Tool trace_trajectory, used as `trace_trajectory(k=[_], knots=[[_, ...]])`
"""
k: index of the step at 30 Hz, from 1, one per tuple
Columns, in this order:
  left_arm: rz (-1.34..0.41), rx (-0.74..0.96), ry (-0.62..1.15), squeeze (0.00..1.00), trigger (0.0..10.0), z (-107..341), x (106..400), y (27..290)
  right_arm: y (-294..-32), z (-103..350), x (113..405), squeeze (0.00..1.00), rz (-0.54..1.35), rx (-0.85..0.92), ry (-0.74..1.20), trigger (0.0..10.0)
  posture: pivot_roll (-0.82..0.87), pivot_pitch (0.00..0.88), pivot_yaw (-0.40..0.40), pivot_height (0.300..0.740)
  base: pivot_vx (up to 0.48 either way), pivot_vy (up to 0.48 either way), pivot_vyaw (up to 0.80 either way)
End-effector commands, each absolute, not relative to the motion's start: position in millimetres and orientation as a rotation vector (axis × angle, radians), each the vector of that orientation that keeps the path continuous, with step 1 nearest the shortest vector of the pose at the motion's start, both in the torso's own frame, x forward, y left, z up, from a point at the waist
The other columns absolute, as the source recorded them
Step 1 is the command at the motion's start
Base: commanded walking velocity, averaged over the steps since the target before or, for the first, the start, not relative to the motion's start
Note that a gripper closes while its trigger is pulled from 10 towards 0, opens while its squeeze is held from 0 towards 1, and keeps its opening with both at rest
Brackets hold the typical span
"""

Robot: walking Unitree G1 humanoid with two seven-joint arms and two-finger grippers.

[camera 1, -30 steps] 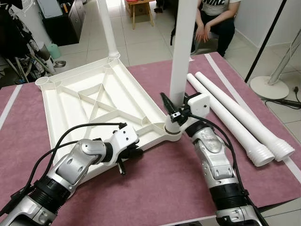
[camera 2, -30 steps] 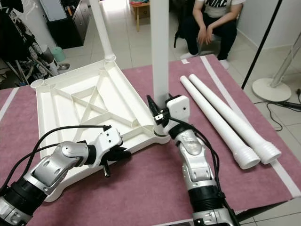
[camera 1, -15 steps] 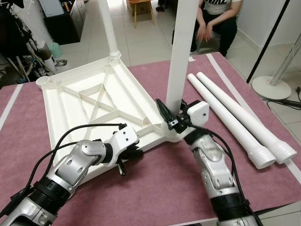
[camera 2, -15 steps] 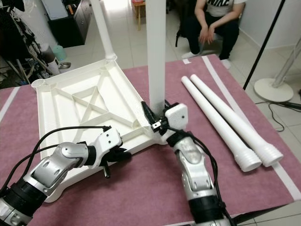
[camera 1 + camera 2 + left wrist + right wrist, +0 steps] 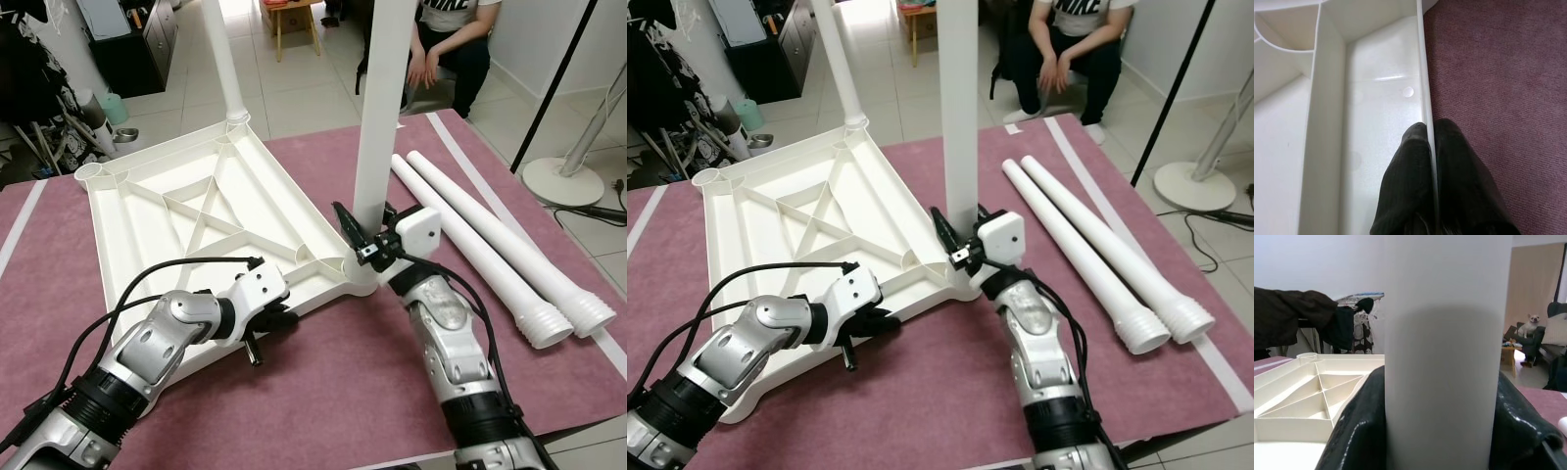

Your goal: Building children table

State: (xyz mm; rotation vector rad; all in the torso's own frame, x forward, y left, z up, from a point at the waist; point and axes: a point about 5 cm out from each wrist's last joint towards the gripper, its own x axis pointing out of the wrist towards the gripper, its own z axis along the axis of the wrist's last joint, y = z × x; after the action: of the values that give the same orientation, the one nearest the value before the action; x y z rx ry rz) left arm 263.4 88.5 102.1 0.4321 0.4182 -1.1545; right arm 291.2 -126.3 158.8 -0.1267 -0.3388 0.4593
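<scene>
The white table top [image 5: 147, 235] lies upside down on the maroon mat, with one leg [image 5: 223, 59] standing in its far corner. A second white leg [image 5: 377, 117] stands upright at the near right corner socket [image 5: 358, 274]. My right gripper [image 5: 367, 235] is shut on this leg just above the socket. In the right wrist view the leg [image 5: 1447, 357] sits between the black fingers [image 5: 1356, 431]. My left gripper [image 5: 269, 323] is shut on the table top's near rim. The left wrist view shows its fingers [image 5: 1410, 161] pinching that thin rim [image 5: 1422, 73].
Two loose white legs [image 5: 480, 245] lie side by side on the mat to the right. A person [image 5: 446, 49] sits beyond the mat. A fan base [image 5: 560, 181] stands at the right, and a dark cabinet [image 5: 132, 39] at the back left.
The leg in my right gripper leaned slightly half a second ago and stands straighter now, with the gripper shifted a little. The left arm has not moved.
</scene>
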Motion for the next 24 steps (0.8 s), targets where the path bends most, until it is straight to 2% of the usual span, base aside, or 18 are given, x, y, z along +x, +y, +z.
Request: trace_trajectory(k=[1, 14, 19, 24], knots=[[-1.094, 0.489, 0.458, 0.0, 10.0, 98, 269, 100, -127, 141, 293, 0.0, 0.457, -0.125, -0.247, 10.0, -0.02, 0.0, 0.193, 0.74, 0.0, 0.0, 0.0], [-1.081, 0.486, 0.469, 0.0, 10.0, 96, 267, 103, -120, 120, 278, 0.0, 0.577, -0.048, -0.154, 10.0, 0.0, 0.0, 0.18, 0.74, 0.0, 0.0, 0.0], [-1.082, 0.488, 0.468, 0.0, 10.0, 96, 268, 101, -123, 118, 273, 0.0, 0.653, 0.024, -0.109, 10.0, -0.01, 0.0, 0.187, 0.74, 0.0, 0.0, 0.0], [-1.087, 0.492, 0.465, 0.0, 10.0, 96, 268, 100, -134, 122, 281, 0.0, 0.616, 0.014, -0.09, 10.0, -0.02, 0.0, 0.198, 0.74, 0.0, 0.0, 0.0]])
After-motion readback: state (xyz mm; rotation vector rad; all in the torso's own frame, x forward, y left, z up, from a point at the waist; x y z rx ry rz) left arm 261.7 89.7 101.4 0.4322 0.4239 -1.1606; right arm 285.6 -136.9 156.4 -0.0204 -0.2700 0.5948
